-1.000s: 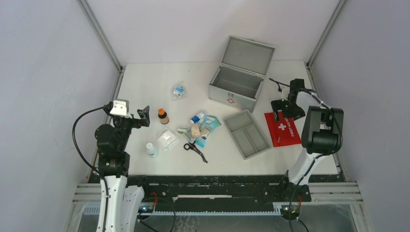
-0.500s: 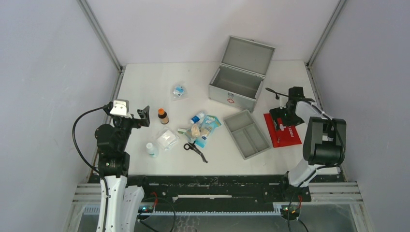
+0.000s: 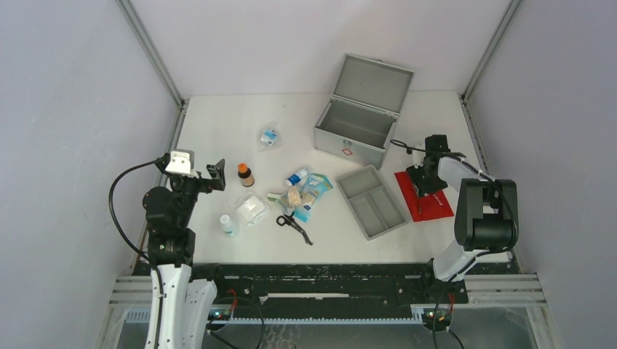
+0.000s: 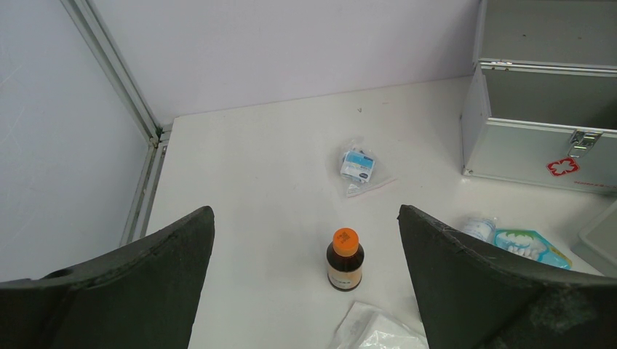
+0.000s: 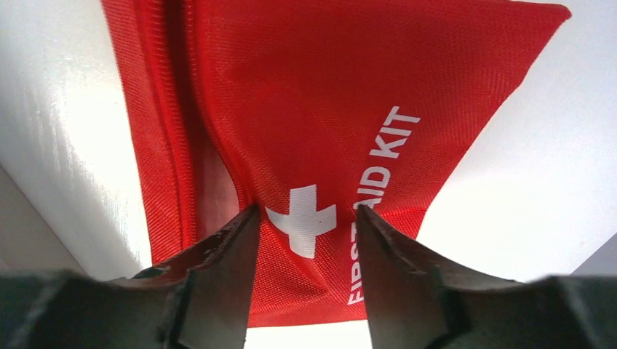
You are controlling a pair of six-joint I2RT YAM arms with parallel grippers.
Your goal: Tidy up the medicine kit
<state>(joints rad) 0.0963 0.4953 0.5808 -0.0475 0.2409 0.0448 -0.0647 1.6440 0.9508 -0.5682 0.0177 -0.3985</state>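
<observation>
The white tabletop (image 3: 218,131) carries everything. The medicine kit (image 3: 356,131) stands toward its far right side with the lid thrown back. Nearer, close in front of it, lies a shallow grey tray (image 3: 372,202), and beside that a red first-aid pouch (image 3: 433,207). The right claw (image 5: 305,212) is closing on a bunched fold of the pouch, by its white cross. The left claw (image 4: 305,211) hangs above the tabletop, fingers wide apart. A brown bottle (image 4: 345,259) with an orange cap stands upright just ahead of it.
</observation>
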